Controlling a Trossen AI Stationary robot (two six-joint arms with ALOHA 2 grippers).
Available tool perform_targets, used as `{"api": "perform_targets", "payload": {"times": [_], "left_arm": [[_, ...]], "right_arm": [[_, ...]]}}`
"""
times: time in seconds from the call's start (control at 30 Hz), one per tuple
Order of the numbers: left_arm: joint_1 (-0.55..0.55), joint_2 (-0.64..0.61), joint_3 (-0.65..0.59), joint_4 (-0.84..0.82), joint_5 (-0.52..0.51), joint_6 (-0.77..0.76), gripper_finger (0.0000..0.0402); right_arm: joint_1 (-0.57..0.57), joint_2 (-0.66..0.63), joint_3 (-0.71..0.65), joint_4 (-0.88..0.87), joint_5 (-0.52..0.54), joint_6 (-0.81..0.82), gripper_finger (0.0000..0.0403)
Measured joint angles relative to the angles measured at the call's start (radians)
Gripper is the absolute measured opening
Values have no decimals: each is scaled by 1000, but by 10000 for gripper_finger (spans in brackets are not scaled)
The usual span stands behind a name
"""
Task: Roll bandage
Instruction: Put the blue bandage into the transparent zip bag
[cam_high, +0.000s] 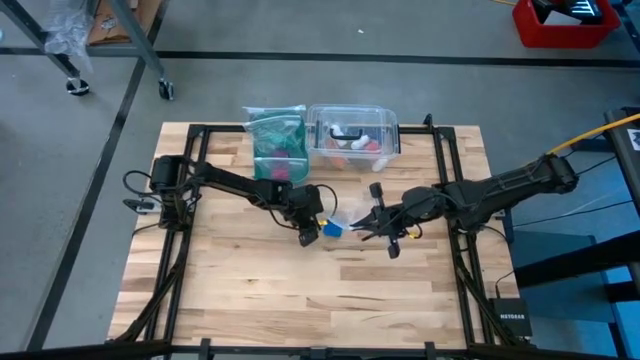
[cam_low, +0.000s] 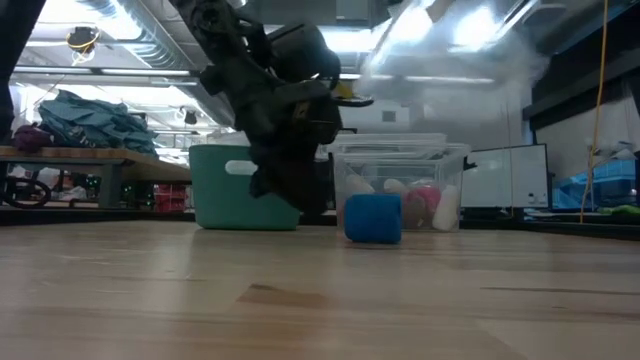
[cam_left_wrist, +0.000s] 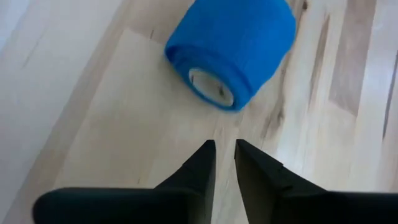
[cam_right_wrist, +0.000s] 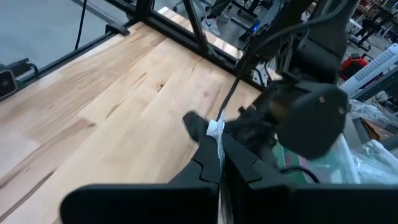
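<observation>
Blue and soft, the small rolled fabric bandage lies on its side on my pale wooden tabletop, near the middle, between my two tools. Its long axis runs flat along the boards; in my left wrist view one round end, with a pale hollow core, faces back toward my left tool at a slant. My left tool sits just beside the roll without touching it, its two dark fingers nearly together with only a thin slit between them and nothing in it. My right tool rests just on the other side, fingers closed on a thin clear plastic film that trails from the tips; I cannot tell whether it touches the bandage.

Behind the roll, toward the far edge of the tabletop, stands a clear plastic box holding white and pink-red items, and beside it a teal bin holding clear plastic bags and something pink. From tabletop height the bandage shows as a squat blue block directly in front of the clear box, with my left arm's dark bulk hanging just beside it and partly covering a teal bin behind. Black frame rails border the tabletop on both sides.
</observation>
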Motion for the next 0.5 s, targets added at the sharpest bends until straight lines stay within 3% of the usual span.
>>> {"api": "perform_targets", "payload": {"times": [0.33,0.5], "left_arm": [[36,-41,1,-105,1,71,7],[86,-119,-44,-118,3,68,2]], "right_arm": [[0,-109,0,-88,2,0,1],[0,-119,0,-108,3,2,1]]}}
